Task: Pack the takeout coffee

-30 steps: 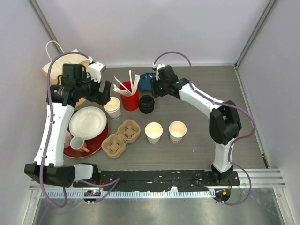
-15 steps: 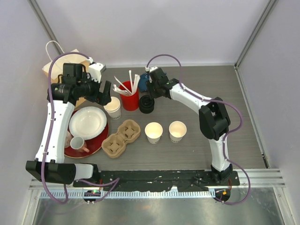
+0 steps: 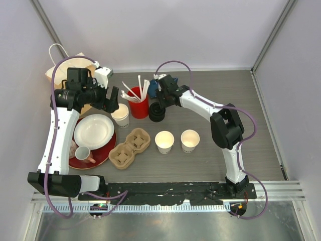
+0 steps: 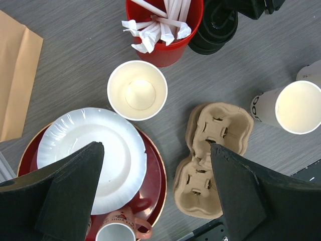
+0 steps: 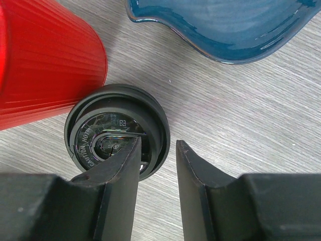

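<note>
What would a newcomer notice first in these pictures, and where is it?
Probably the red cup of white sticks, toward the back in the middle, and the stack of black lids just right of it, where the right gripper has one finger inside the top lid's rim and one outside. Then the three lidless paper cups: one left of the red cup, two in front beside the cardboard carrier.
</note>
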Motion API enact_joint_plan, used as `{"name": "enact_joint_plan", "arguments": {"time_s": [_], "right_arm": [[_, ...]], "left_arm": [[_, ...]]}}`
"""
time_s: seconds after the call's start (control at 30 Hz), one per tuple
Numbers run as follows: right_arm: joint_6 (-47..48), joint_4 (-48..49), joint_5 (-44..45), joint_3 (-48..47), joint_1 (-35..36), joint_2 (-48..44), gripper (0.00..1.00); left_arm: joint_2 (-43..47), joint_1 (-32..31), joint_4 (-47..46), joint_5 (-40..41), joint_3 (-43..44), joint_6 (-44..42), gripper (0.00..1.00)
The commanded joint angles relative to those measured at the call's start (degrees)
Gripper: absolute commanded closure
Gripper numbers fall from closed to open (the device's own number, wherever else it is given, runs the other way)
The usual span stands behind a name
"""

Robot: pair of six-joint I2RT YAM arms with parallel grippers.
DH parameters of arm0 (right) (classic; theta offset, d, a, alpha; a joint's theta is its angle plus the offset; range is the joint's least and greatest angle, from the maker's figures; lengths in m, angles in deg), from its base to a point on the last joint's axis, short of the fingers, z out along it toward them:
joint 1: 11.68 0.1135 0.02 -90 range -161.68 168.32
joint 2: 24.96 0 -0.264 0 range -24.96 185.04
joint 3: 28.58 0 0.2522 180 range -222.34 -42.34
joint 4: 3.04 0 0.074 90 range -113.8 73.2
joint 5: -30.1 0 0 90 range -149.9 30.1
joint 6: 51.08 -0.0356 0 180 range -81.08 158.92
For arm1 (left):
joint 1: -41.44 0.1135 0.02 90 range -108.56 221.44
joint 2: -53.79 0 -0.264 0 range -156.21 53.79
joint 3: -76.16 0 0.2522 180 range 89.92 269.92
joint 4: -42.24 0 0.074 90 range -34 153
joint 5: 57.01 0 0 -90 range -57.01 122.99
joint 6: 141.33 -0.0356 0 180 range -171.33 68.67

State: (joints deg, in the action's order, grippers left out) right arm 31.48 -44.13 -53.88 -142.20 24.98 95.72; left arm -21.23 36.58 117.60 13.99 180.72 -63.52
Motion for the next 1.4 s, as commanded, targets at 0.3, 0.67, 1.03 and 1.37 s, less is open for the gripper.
{"name": "enact_joint_plan", "arguments": {"time_s": [0.3, 0.67, 1.03, 1.37], "right_arm": [[0.06, -0.35, -1.27, -0.34, 0.42, -2.21, 0.67], [0.41, -0.44, -1.10, -0.61, 0.43, -4.40, 0.99], [1.12, -1.58, 0.13, -0.34, 0.51, -8.27, 0.99], [3.49, -7.11, 0.57, -2.98, 0.60, -10.28, 0.99]], "left_arm": [[0.49, 0.47, -0.17, -0.95, 0.87, -0.30, 0.09], [0.40, 0.38, -0.08, -1.30, 0.95, -0.65, 0.09], [0.41, 0.47, 0.01, -1.74, 1.13, -0.73, 0.09], [0.49, 0.38, 0.62, -3.05, 1.04, -0.82, 0.09]]}}
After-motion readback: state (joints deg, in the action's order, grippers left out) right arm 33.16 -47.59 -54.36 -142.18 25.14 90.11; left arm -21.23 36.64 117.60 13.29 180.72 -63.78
